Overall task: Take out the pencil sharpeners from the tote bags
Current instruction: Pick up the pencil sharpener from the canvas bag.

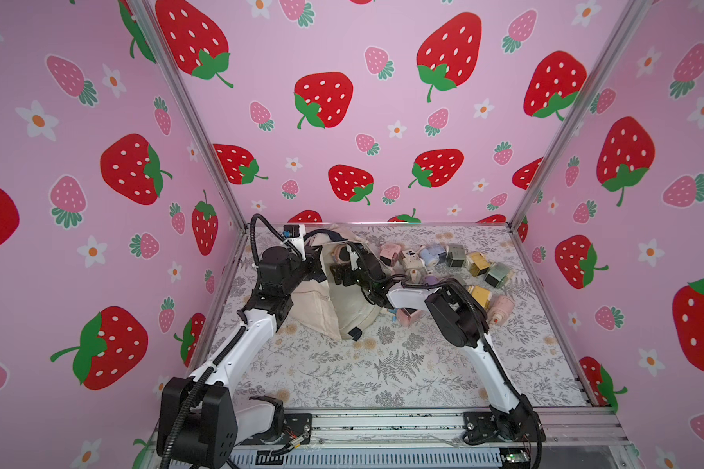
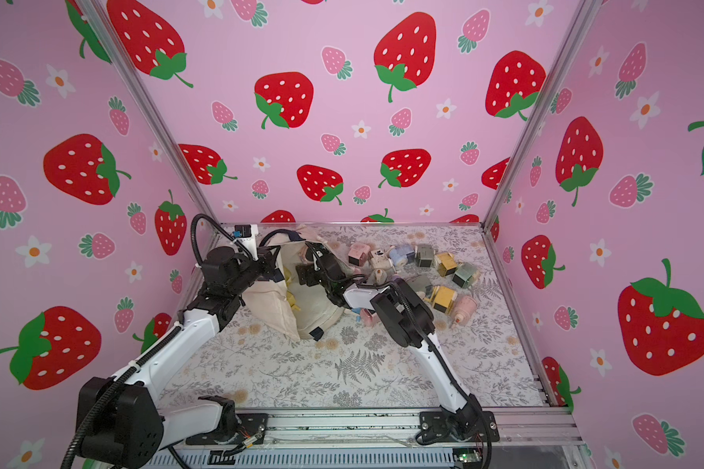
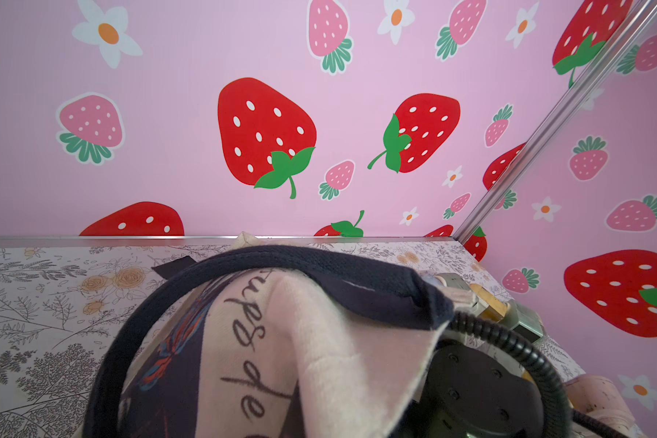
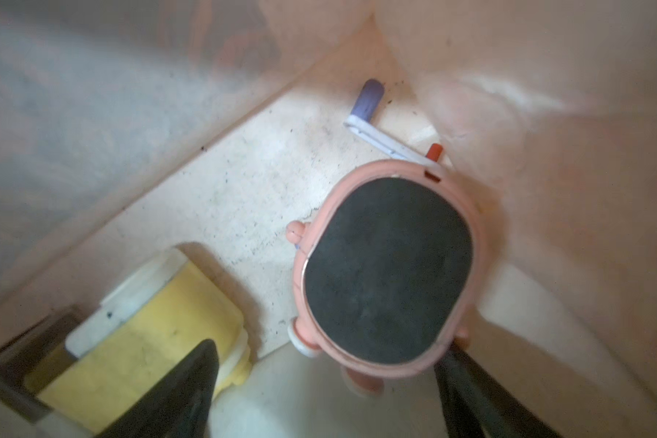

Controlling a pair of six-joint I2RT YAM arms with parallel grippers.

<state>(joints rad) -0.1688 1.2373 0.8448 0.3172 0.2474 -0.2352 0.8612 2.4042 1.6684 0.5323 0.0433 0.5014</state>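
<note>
The tote bag [image 1: 354, 304] is being pinched at its raised edge by the left gripper [image 1: 314, 260], which is fully closed on the cloth (its fingers are hidden under the fabric). The right gripper [image 4: 327, 352] is being held inside the bag, jaws spread wide, gripping nothing. A pink sharpener [image 4: 387, 273] and a yellow sharpener [image 4: 148, 333] are lying just ahead of its fingers. Other sharpeners [image 1: 456, 260] are lying on the table [image 1: 383, 365] beside the bag.
</note>
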